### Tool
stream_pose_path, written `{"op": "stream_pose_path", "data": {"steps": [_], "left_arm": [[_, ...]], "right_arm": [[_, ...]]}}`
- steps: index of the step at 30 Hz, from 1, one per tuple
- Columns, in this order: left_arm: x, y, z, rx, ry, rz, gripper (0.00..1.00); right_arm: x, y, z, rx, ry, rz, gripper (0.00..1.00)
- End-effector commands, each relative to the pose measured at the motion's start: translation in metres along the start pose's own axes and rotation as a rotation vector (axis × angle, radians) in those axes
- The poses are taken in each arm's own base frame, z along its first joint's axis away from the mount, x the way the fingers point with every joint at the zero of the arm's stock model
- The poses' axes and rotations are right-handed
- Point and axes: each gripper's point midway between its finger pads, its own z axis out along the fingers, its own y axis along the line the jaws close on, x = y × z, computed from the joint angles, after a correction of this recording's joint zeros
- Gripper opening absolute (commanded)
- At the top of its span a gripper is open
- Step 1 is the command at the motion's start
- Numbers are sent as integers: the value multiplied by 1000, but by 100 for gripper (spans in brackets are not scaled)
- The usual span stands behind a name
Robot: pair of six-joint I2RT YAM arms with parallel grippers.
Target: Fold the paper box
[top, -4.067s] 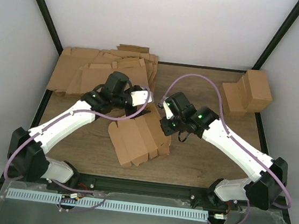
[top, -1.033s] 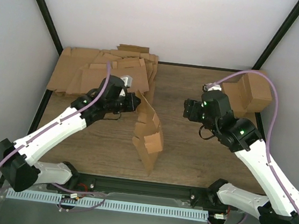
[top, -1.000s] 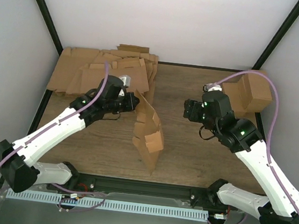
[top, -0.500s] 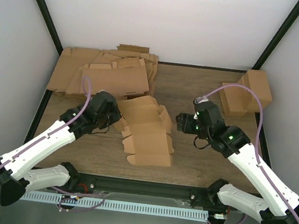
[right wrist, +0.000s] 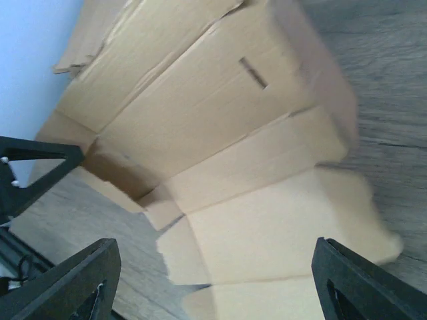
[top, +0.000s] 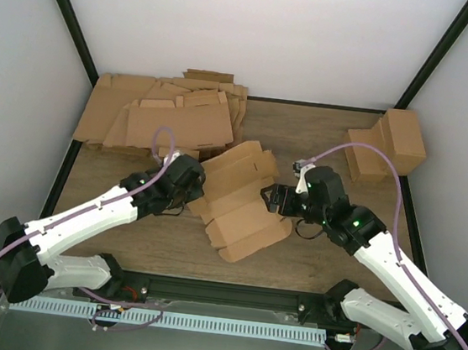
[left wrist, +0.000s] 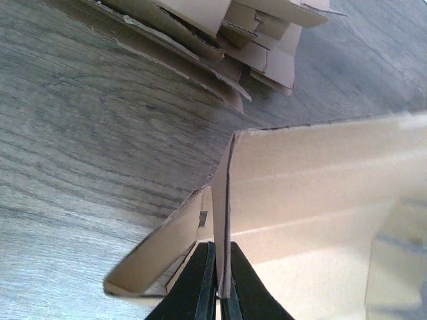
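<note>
The paper box [top: 239, 203] is a flat brown die-cut sheet with creased panels and flaps, lying tilted in the middle of the table. My left gripper [top: 192, 194] is shut on its left edge. In the left wrist view the black fingers [left wrist: 200, 287] pinch a thin upright cardboard edge of the paper box [left wrist: 320, 200]. My right gripper [top: 272, 200] stands open at the sheet's right side. In the right wrist view the paper box [right wrist: 220, 133] fills the space ahead of the wide-apart right gripper [right wrist: 217, 273], and nothing is clamped.
A thick heap of flat cardboard sheets [top: 164, 116] covers the back left of the table and shows in the left wrist view as the heap [left wrist: 220, 27]. Folded brown cuboids [top: 389, 146] stand at the back right. Black frame posts [top: 65, 21] rise at the corners.
A second ago the sheet stood on edge in the left gripper; now it is tilted and turned. The right arm has swung down and left to its right edge.
</note>
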Motion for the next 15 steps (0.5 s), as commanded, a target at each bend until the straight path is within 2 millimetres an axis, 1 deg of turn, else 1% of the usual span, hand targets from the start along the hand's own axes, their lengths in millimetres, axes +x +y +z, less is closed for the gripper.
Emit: {"op": "stream_pose_path", "data": {"steps": [1, 4, 7, 9, 11, 15], "left_arm": [[-7, -16, -7, 24, -87, 30, 4], [-2, -25, -5, 42, -103, 76, 4], [4, -37, -2, 57, -117, 170, 4], [10, -46, -1, 65, -139, 255, 4], [14, -53, 1, 69, -154, 345, 4], [30, -66, 8, 100, -141, 540, 4]], "right_arm": [[-6, 29, -7, -190, -47, 66, 82], [1, 32, 3, -230, -29, 75, 82], [5, 22, 18, -170, 4, 97, 83], [1, 16, 23, -130, -2, 138, 87], [-6, 14, 24, -114, -29, 207, 88], [-26, 20, 21, -150, -109, 320, 87]]}}
